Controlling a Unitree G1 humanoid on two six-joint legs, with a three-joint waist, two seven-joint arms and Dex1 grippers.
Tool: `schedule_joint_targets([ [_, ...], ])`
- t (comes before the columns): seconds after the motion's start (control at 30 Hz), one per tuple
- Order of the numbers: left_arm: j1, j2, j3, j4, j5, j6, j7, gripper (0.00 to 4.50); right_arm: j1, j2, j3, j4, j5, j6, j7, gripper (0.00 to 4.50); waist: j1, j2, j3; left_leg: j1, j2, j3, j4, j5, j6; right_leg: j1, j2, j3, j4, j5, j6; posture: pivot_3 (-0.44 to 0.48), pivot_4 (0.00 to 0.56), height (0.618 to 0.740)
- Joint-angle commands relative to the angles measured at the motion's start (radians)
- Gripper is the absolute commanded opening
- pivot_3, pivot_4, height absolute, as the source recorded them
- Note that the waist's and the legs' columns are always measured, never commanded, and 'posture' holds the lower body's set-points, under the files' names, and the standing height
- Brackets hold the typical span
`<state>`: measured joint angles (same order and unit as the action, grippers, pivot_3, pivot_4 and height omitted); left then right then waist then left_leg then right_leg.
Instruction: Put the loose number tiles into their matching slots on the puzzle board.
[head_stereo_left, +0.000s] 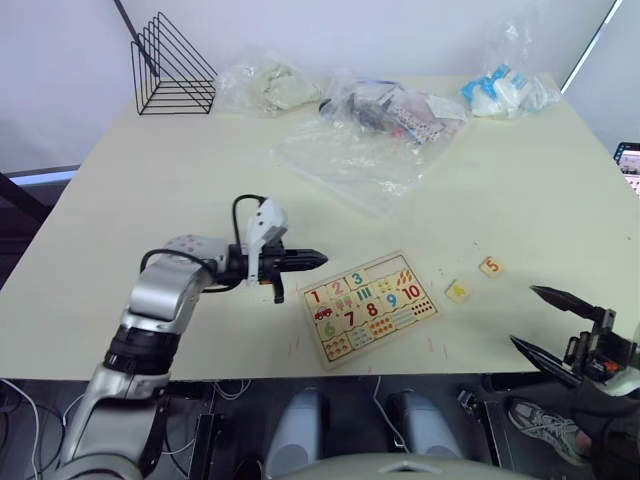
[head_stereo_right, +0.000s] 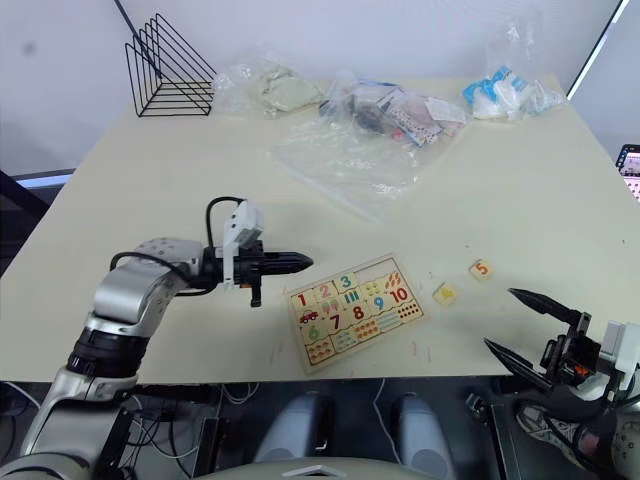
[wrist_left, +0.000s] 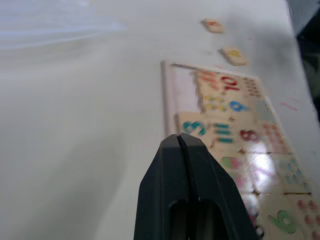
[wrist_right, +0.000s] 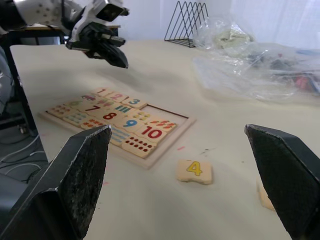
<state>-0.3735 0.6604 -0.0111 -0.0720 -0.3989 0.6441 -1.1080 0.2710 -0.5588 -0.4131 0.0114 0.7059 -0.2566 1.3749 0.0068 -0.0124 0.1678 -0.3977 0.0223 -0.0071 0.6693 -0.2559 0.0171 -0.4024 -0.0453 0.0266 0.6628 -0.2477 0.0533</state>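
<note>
R gripper (head_stereo_left: 545, 321) agape, L gripper (head_stereo_left: 318, 259) closed – board (head_stereo_left: 370, 307)

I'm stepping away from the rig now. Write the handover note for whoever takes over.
Left gripper: shut, empty, hovering by the puzzle board's left end.
Right gripper: open, empty, over the table's front right part.
Board lies near the table's front edge; tiles 1 to 3 and 7 to 10 are seated.
Tile 4 and tile 5 lie loose on the table right of the board.
Left: seat both in the matching slots in the top row after the 3.
</note>
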Motion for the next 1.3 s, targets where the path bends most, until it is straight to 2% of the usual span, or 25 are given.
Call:
schedule_joint_targets([
  [0.03, 0.069, 0.003, 0.095, -0.085, -0.047, -0.04, 0.039, 0.03, -0.02, -0.024, -0.035, 0.015, -0.006, 0.008, -0.025, 4.5, 0.001, 0.0, 0.0, 0.0, 0.0, 0.0, 0.0, 0.0, 0.0, 0.0, 0.0, 0.0, 0.0, 0.0, 0.0, 0.0, 0.15, 0.74],
  [0.37, 0.341, -0.065, 0.279, -0.202, -0.072, -0.196, 0.192, 0.03, -0.041, -0.059, -0.054, 0.091, -0.08, 0.032, -0.129, 4.5, 0.006, 0.0, 0.0, 0.0, 0.0, 0.0, 0.0, 0.0, 0.0, 0.0, -0.002, 0.001, 0.0, 0.0, 0.0, 0.0, 0.15, 0.74],
  [0.63, 0.513, -0.083, 0.344, -0.202, -0.058, -0.308, 0.225, 0.03, -0.026, -0.059, -0.058, 0.136, -0.12, 0.016, -0.152, 4.5, 0.005, 0.0, 0.0, 0.001, 0.0, 0.002, 0.0, 0.0, 0.0, 0.0, -0.001, 0.001, 0.0, 0.0, 0.0, 0.0, 0.15, 0.74],
  [0.67, 0.531, -0.082, 0.344, -0.201, -0.051, -0.324, 0.229, 0.52, -0.026, -0.065, -0.059, 0.149, -0.125, 0.019, -0.154, 4.5, 0.005, 0.0, 0.0, 0.001, 0.0, 0.002, 0.0, 0.0, 0.0, 0.0, -0.001, 0.001, -0.001, 0.0, 0.0, 0.0, 0.15, 0.74],
  [0.7, 0.553, -0.079, 0.355, -0.192, -0.048, -0.345, 0.222, 0.68, -0.033, -0.068, -0.062, 0.161, -0.125, 0.024, -0.158, 4.5, 0.005, 0.0, -0.001, 0.001, 0.0, 0.002, 0.0, 0.0, 0.0, 0.0, -0.001, 0.001, -0.001, 0.0, 0.0, 0.0, 0.15, 0.74],
  [0.73, 0.574, -0.076, 0.365, -0.183, -0.047, -0.365, 0.218, 1.47, -0.042, -0.074, -0.065, 0.181, -0.125, 0.02, -0.154, 4.5, 0.005, 0.001, 0.0, 0.001, 0.0, 0.003, 0.0, 0.0, 0.0, 0.0, -0.002, 0.001, -0.001, -0.001, -0.002, 0.0, 0.15, 0.74],
  [0.77, 0.589, -0.079, 0.378, -0.179, -0.057, -0.376, 0.214, 1.93, -0.051, -0.081, -0.067, 0.203, -0.125, 0.008, -0.139, 4.5, 0.007, 0.001, -0.001, 0.001, 0.0, 0.003, 0.0, 0.0, 0.0, 0.0, -0.002, 0.001, -0.001, -0.002, -0.004, 0.0, 0.15, 0.74],
  [0.8, 0.599, -0.081, 0.394, -0.172, -0.063, -0.387, 0.215, 2.11, -0.058, -0.086, -0.07, 0.22, -0.122, -0.001, -0.125, 4.5, 0.005, 0.0, -0.001, 0.0, 0.0, 0.004, 0.0, 0.0, 0.0, 0.0, -0.002, 0.001, -0.001, -0.002, -0.004, 0.0, 0.15, 0.74],
  [0.83, 0.611, -0.082, 0.411, -0.161, -0.067, -0.404, 0.213, 2.77, -0.071, -0.092, -0.079, 0.243, -0.119, -0.004, -0.123, 4.5, 0.005, 0.0, -0.001, 0.001, 0.0, 0.004, 0.0, 0.0, 0.0, 0.0, -0.002, 0.001, -0.001, -0.002, -0.004, 0.0, 0.15, 0.74],
  [0.9, 0.628, -0.091, 0.435, -0.149, -0.075, -0.431, 0.216, 3.14, -0.09, -0.107, -0.091, 0.281, -0.112, 0.003, -0.115, 4.5, 0.004, 0.0, -0.001, 0.001, 0.0, 0.004, 0.0, 0.0, 0.0, 0.0, -0.002, 0.001, -0.001, -0.002, -0.004, 0.0, 0.15, 0.74],
  [0.93, 0.638, -0.096, 0.446, -0.145, -0.087, -0.441, 0.211, 3.69, -0.097, -0.115, -0.094, 0.298, -0.108, 0.008, -0.105, 4.5, 0.004, 0.0, -0.001, 0.001, 0.0, 0.005, 0.0, 0.0, 0.0, 0.0, -0.001, 0.001, -0.001, -0.002, -0.004, 0.0, 0.15, 0.74],
  [1.0, 0.66, -0.099, 0.455, -0.138, -0.096, -0.464, 0.197, 4.48, -0.106, -0.127, -0.096, 0.321, -0.105, 0.012, -0.088, 4.5, 0.005, 0.0, -0.001, 0.001, 0.0, 0.005, 0.0, 0.0, 0.0, 0.0, -0.002, 0.001, -0.001, -0.002, -0.004, 0.0, 0.15, 0.74],
  [1.3, 0.671, -0.098, 0.469, -0.09, -0.12, -0.527, 0.159, 4.48, -0.123, -0.146, -0.111, 0.399, -0.097, 0.013, -0.026, 4.5, 0.005, 0.0, -0.001, 0.001, 0.0, 0.006, 0.0, 0.0, 0.0, 0.0, -0.001, 0.001, -0.001, -0.002, -0.004, 0.0, 0.15, 0.74],
])
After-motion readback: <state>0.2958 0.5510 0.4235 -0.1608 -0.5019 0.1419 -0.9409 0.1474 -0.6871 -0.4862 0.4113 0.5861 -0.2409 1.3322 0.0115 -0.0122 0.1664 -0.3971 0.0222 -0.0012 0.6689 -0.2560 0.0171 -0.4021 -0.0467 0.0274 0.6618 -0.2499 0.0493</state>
